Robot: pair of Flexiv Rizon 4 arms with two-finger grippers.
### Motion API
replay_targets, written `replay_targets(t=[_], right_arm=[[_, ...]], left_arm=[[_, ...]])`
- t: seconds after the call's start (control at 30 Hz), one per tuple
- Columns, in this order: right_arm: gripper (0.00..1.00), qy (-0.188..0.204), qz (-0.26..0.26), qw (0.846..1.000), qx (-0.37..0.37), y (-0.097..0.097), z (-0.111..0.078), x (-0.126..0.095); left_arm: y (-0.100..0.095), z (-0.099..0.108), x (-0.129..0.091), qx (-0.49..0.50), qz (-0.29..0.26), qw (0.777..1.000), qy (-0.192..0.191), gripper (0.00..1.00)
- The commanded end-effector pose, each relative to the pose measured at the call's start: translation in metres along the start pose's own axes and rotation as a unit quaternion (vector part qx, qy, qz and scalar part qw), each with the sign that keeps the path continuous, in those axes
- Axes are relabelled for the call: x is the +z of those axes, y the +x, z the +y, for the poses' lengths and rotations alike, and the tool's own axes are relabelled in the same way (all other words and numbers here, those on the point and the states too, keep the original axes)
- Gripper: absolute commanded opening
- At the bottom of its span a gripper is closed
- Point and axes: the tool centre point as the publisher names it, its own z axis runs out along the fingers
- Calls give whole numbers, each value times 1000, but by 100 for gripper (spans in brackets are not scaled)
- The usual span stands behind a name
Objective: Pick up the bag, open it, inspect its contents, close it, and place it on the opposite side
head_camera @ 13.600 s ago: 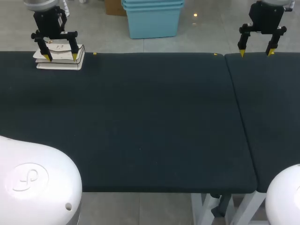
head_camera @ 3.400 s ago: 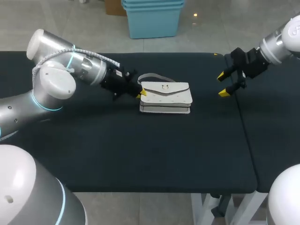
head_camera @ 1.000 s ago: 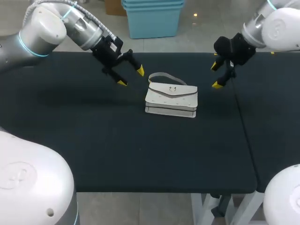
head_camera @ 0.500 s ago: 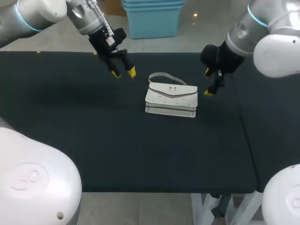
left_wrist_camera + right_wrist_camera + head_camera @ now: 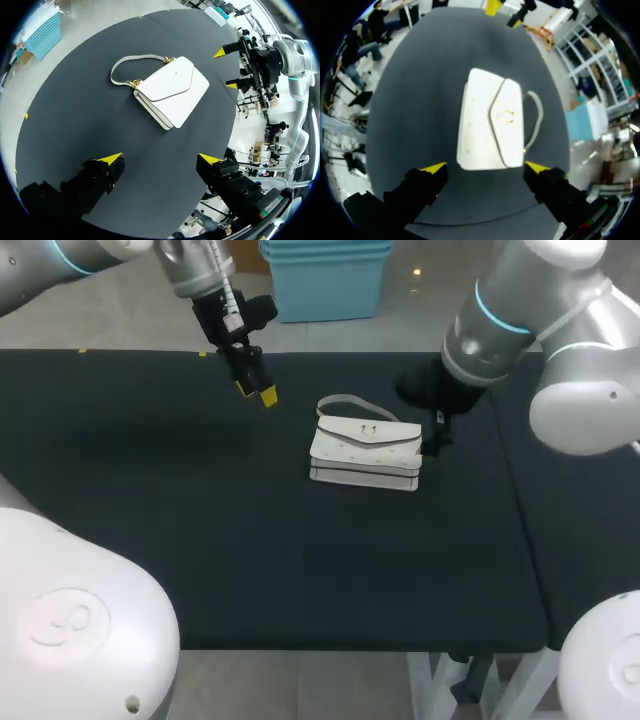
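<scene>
On table [image 5: 300, 570], bag [image 5: 365, 452] lying flat near middle, flap [image 5: 368, 432] shut, strap [image 5: 335, 400] looping at far side; nothing gripping it. Just beside bag's end, right gripper [image 5: 487, 167] hovering, fingers spread wide, bag ahead of them. Farther back, left gripper [image 5: 255, 392] hanging well apart from bag, fingers also wide. Judging: lift already done; opening, inspecting, closing, placing on opposite side all remaining.

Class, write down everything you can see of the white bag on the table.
The bag is a white handbag, leather-like, with a pointed envelope flap shut down under a small metal clasp. A thin pale strap loops from gold-coloured fittings at one long edge. It lies flat, flap up, on the dark table, touching nothing else.
</scene>
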Motion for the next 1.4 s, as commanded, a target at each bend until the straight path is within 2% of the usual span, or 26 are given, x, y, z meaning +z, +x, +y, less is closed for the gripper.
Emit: replay_targets(t=[0.03, 0.33, 0.37, 0.43, 0.47, 0.53, 0.57, 0.63, 0.8, 0.87, 0.9, 0.97, 1.0, 1.03, 1.1, 1.27, 1.4], right_arm=[[100, -4, -57, 998, 0, 2, -3, 4], [100, -4, -57, 998, 0, 2, -3, 4], [100, 0, -56, 998, -5, 1, 1, 5], [100, -5, -71, 997, -17, 5, 11, 7], [100, 8, -78, 997, -13, 7, 13, 9], [100, 10, -90, 996, -12, 12, 16, 12], [100, 15, -94, 995, -12, 15, 17, 15], [100, 13, -97, 995, -8, 19, 19, 18], [100, 18, -110, 994, -5, 30, 23, 27], [100, 7, -112, 994, -4, 33, 23, 31], [100, 9, -113, 994, -1, 34, 22, 34], [100, 2, -114, 993, 5, 35, 20, 37], [100, 2, -119, 993, 10, 36, 19, 39], [100, 3, -122, 992, 13, 37, 18, 40], [100, -2, -128, 992, 15, 39, 17, 43], [100, 19, -150, 988, 5, 40, 14, 48], [94, 24, -172, 985, -15, 37, 11, 55]], left_arm=[[-3, -1, -6, 280, -17, 956, -83, 100], [-3, -1, -6, 280, -17, 956, -83, 100], [-4, -3, -5, 302, -66, 947, -83, 100], [-9, -6, -3, 328, -64, 940, -68, 100], [-10, -8, -1, 349, -105, 929, -72, 100], [-15, -11, -1, 359, -109, 925, -57, 100], [-16, -13, -1, 390, -127, 911, -50, 100], [-18, -17, -2, 395, -145, 906, -39, 100], [-19, -30, -1, 435, -181, 882, 6, 100], [-19, -35, 0, 456, -187, 870, 32, 100], [-18, -37, 1, 466, -192, 862, 48, 100], [-16, -39, 2, 501, -216, 832, 95, 100], [-15, -38, 2, 504, -215, 828, 118, 100], [-17, -41, 0, 494, -200, 836, 132, 100], [-17, -41, 0, 494, -200, 836, 132, 100], [-17, -41, 0, 494, -200, 836, 132, 100], [-17, -41, 0, 494, -200, 836, 132, 100]])
